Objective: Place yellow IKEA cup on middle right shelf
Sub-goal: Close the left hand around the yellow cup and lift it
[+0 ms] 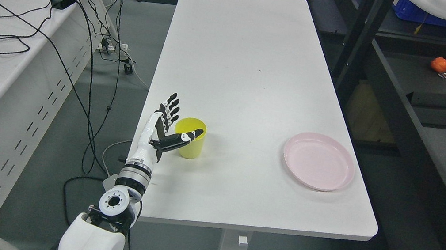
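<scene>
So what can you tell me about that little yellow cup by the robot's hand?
The small yellow plastic cup stands upright and open-topped near the left edge of the white table, tapering slightly toward its base. It has no handle, and its inside looks empty. The robot's left hand is open beside it, fingers on its left, thumb reaching across the front of the rim. It has not been lifted.

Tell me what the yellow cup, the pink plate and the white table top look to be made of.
The yellow cup looks like matte plastic: opaque, even colour, thin rim, no glare. The pink plate seems plastic too, smooth, with a soft sheen along its raised rim. The white table top looks like a laminated board with a satin finish and rounded corners, though its core is hidden.
</scene>
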`<state>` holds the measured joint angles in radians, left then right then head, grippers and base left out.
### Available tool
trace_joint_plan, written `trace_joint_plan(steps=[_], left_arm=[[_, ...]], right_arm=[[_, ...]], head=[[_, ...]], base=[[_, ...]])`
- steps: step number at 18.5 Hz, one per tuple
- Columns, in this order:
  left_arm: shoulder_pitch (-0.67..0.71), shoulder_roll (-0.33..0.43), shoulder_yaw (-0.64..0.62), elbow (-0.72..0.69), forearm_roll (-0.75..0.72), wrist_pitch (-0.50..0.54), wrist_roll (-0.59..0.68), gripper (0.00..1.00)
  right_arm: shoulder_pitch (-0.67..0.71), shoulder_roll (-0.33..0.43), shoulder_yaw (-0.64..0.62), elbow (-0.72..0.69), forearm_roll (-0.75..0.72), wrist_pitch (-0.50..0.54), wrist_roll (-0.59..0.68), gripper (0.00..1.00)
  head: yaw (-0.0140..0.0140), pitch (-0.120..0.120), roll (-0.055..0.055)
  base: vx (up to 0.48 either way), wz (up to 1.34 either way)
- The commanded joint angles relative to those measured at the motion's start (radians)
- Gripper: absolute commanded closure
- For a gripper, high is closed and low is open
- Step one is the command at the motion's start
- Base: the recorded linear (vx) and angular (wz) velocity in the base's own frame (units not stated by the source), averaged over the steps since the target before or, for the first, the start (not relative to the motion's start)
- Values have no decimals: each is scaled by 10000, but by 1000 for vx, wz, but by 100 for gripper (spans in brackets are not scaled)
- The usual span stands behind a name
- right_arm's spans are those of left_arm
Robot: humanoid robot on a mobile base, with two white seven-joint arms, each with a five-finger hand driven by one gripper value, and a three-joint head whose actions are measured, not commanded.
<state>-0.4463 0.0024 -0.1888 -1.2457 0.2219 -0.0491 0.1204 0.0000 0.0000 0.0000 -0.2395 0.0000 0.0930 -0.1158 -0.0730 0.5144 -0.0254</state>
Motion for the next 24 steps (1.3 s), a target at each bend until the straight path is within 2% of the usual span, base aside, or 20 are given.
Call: trace_joint_plan(steps=[1,11,13,16,17,19,22,24], left_arm=[[-139,150,-828,936,-10,16,-53,1],[-415,150,-429,1857,-10,1,-53,1],[-461,160,-429,1857,-10,16,-53,7],[-415,191,-413,1857,5,-15,-53,24],[-385,191,-398,1857,5,-76,-53,33],[-339,150,-17,1857,21,-320,-53,55],[-231,150,704,1873,21,-1620,-53,96],[-170,150,829,1736,36,-2207,-38,100]], right_arm=[[123,-175,168,2,-245,6,-8,1],[138,-175,168,2,-245,6,-8,1],[138,-175,168,2,-245,6,-8,1],[138,-175,168,2,-245,6,-8,1],[138,-175,168,2,-245,6,-8,1],[138,-175,168,2,-245,6,-8,1],[138,-175,168,2,-245,6,-8,1],[138,-175,168,2,-245,6,-8,1]], head=[[0,0,0],[0,0,0],[0,0,0],[0,0,0],[0,0,0],[0,0,0],[0,0,0],[0,0,0]], base=[[0,0],[0,0],[0,0],[0,0],[0,0],[0,0],[0,0],[0,0]])
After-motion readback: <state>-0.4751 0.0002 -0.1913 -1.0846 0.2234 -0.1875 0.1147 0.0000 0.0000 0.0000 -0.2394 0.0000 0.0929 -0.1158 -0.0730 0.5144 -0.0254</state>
